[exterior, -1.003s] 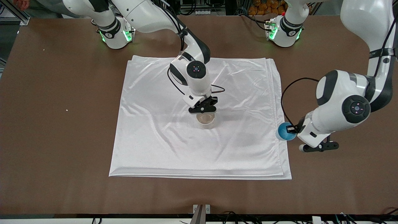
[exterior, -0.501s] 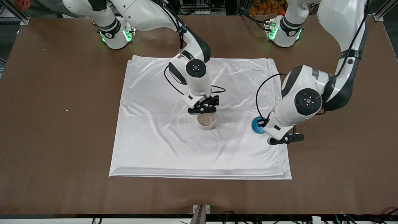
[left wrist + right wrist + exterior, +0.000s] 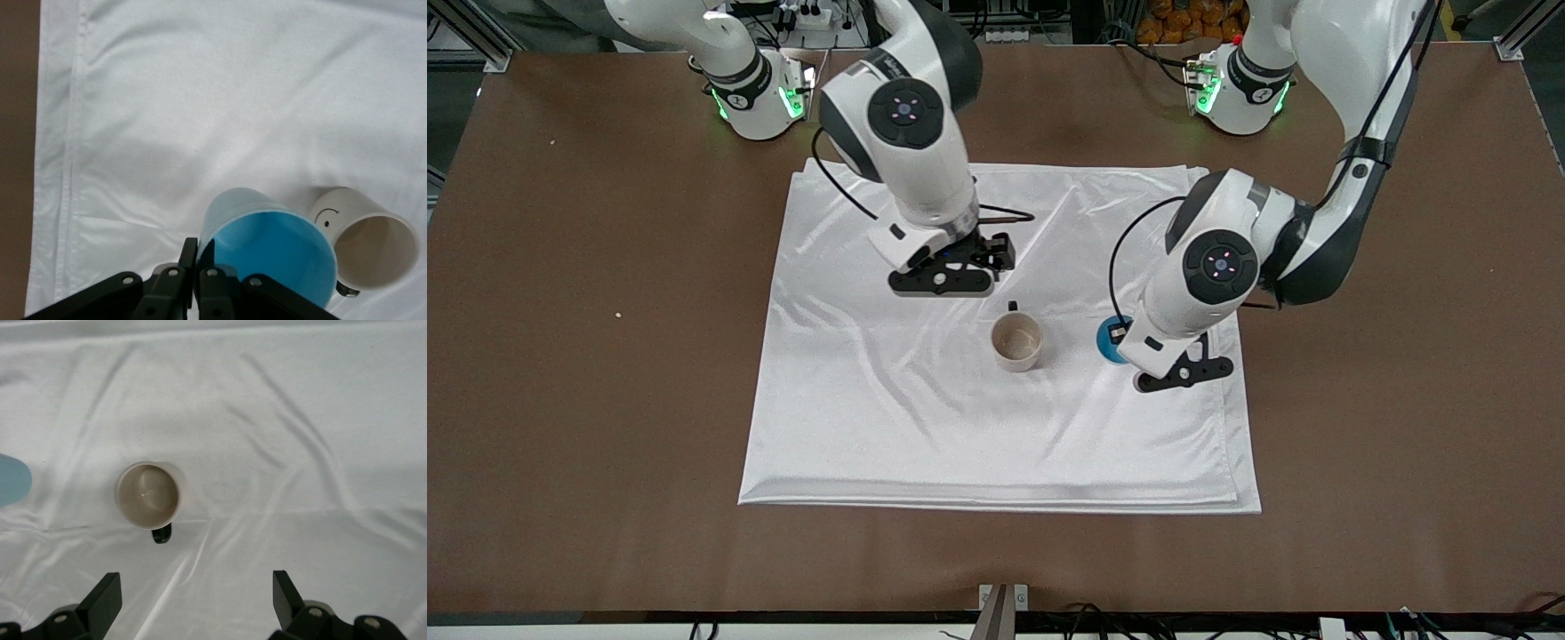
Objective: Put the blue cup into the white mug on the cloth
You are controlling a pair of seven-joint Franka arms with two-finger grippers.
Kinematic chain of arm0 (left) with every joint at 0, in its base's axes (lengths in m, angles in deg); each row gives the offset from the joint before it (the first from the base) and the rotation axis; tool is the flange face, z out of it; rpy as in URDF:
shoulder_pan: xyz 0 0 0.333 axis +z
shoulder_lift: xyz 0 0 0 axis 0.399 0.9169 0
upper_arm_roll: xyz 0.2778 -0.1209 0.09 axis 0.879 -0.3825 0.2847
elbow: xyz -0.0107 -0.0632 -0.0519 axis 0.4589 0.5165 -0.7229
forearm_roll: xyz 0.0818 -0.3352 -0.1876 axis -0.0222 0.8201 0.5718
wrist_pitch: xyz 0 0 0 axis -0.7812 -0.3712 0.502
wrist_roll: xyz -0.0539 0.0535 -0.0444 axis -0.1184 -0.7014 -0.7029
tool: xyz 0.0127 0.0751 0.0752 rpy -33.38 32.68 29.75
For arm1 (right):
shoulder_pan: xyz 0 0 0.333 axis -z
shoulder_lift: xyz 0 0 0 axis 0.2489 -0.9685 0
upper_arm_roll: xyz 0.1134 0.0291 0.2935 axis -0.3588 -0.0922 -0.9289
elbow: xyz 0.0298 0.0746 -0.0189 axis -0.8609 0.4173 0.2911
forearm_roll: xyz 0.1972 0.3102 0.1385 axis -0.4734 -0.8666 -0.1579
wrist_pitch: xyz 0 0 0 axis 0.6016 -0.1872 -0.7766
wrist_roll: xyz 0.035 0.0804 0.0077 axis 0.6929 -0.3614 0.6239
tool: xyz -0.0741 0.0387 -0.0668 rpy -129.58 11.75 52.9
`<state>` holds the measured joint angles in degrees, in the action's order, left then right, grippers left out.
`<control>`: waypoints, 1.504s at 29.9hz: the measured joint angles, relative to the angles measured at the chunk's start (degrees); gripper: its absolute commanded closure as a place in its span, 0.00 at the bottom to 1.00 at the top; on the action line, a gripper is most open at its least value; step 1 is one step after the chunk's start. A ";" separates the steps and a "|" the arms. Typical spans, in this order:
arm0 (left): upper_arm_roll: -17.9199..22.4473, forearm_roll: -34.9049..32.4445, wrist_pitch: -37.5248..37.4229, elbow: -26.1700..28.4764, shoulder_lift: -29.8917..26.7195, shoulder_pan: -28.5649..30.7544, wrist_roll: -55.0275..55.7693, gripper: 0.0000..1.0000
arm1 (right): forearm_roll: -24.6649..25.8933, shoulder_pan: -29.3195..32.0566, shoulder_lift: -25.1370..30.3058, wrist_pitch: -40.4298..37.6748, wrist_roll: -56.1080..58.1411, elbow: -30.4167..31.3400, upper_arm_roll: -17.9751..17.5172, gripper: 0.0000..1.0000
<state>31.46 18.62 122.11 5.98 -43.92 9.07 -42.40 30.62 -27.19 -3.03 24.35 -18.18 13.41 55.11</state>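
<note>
Blue cup: you have the blue cup (image 3: 267, 250) pinched by its rim in the left hand (image 3: 1125, 342), up in the air over the cloth (image 3: 871, 427), toward the left arm's end of it.
White mug: the white mug (image 3: 1016, 341) stands upright on the cloth near its middle, mouth up and empty, its black handle on the side away from the front camera.
Key relation: from the cup, the mug lies sideways toward the right arm's end of the desk, near but apart; the left wrist view shows the two rims just beside each other, not yet lined up.
Cup axis: roughly upright, open end up, slightly tilted, I judge.
Next move: you need to carry the cup across until it is centred over the mug's mouth, then lower it.
Right hand: the right hand (image 3: 947, 276) hangs over the cloth above the mug, fingers spread wide and holding nothing; that arm is pulling away.
</note>
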 measured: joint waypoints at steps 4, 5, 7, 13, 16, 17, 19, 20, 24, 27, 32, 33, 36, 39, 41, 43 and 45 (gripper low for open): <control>-0.08 0.77 0.50 -0.40 0.36 -2.50 2.83 1.00 | 1.20 2.89 1.64 -3.30 5.77 0.05 1.62 0.00; -0.10 0.80 0.58 -0.55 0.55 -3.19 3.56 1.00 | 1.35 3.54 1.98 -4.03 7.07 0.06 2.19 0.00; -0.12 0.81 1.01 -0.75 1.03 -4.60 4.95 1.00 | 1.62 4.75 2.65 -5.40 9.55 0.05 3.42 0.00; -0.10 0.82 4.69 -1.01 2.93 -8.04 8.70 1.00 | 1.88 7.57 5.04 -10.17 18.49 0.05 8.72 0.00; -0.10 0.82 6.94 -1.07 3.89 -8.99 9.92 1.00 | 1.90 8.15 6.01 -13.10 21.38 0.06 12.25 0.00; -0.10 0.82 7.66 -1.08 4.21 -9.23 10.29 1.00 | 1.90 8.25 6.28 -13.95 21.97 0.10 13.56 0.00; -0.09 0.82 8.88 -1.14 4.79 -9.59 10.93 1.00 | 1.90 8.36 6.64 -14.93 23.14 0.15 16.16 0.00; -0.09 0.82 9.32 -1.19 5.05 -9.72 11.13 1.00 | 1.90 8.42 6.74 -15.12 23.90 0.17 17.36 0.00; -0.09 0.82 10.84 -1.35 5.95 -10.15 11.69 1.00 | 1.89 8.81 6.90 -15.20 27.47 0.28 20.79 0.00; -0.09 0.82 11.90 -1.50 6.46 -10.38 12.14 1.00 | 1.89 9.54 6.91 -15.10 30.21 0.48 22.20 0.00; -0.07 0.82 14.48 -1.56 7.47 -10.50 12.29 1.00 | 1.67 13.01 7.66 -12.36 35.70 1.69 22.79 0.00; -0.06 0.82 14.91 -1.58 7.74 -10.51 12.29 1.00 | 1.57 13.89 8.07 -11.34 36.61 2.33 22.81 0.00; -0.06 0.82 15.45 -1.60 8.43 -10.61 12.30 1.00 | 1.38 15.75 9.37 -9.38 38.15 4.09 22.87 0.00; -0.04 0.82 15.57 -1.64 8.98 -10.71 12.30 1.00 | 1.34 16.68 10.66 -8.72 38.49 5.27 22.88 0.00; 0.01 0.82 15.61 -1.66 9.31 -10.77 12.30 1.00 | 1.33 16.86 11.46 -8.64 38.52 5.62 22.87 0.00; 0.07 0.82 15.74 -1.67 9.69 -10.82 12.30 1.00 | 1.32 16.83 12.41 -8.63 38.52 5.78 22.82 0.00; 0.13 0.82 16.00 -1.67 10.09 -10.86 12.30 1.00 | 1.32 16.76 13.38 -8.63 38.52 5.84 22.76 0.00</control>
<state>31.58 19.44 138.11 4.31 -33.83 -1.80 -30.10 31.93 -10.43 10.35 15.72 20.34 19.25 77.87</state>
